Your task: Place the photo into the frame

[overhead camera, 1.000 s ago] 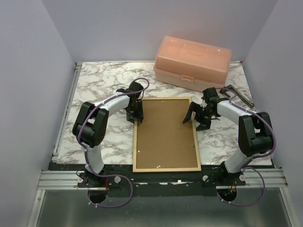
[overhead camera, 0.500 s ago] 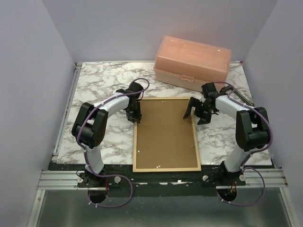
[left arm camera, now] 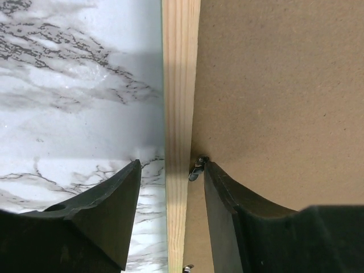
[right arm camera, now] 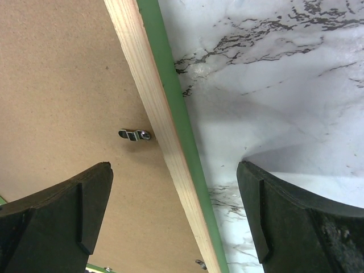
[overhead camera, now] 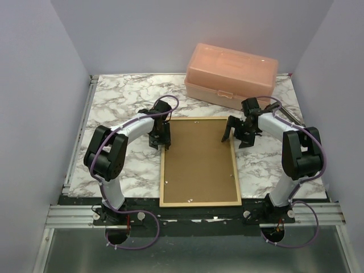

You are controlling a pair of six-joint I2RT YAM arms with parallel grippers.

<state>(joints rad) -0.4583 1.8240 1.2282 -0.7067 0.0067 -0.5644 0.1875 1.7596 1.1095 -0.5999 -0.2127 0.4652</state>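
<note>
The frame (overhead camera: pixel 199 203) lies face down in the middle of the marble table, pale wood back up, with the brown backing panel (overhead camera: pixel 199 162) set in it. The photo is hidden or out of view. My left gripper (overhead camera: pixel 161 141) is open and straddles the frame's left rail (left arm camera: pixel 181 85) near its far end. Its inner finger (left arm camera: pixel 227 199) touches a small metal clip (left arm camera: pixel 197 168) on the panel. My right gripper (overhead camera: pixel 234 136) stands wide open over the right rail (right arm camera: pixel 145 74), whose green edge (right arm camera: pixel 165 74) shows. Another clip (right arm camera: pixel 135 135) lies just ahead of its inner finger.
A peach plastic box (overhead camera: pixel 230 74) stands shut at the back right. A dark metal tool (overhead camera: pixel 290 116) lies near the right edge, behind the right arm. Grey walls close in the table (overhead camera: pixel 119 102) on three sides.
The right gripper has moved toward the back along the frame's right rail, still open. The left gripper stays at the left rail with only a slight shift. The frame has not moved.
</note>
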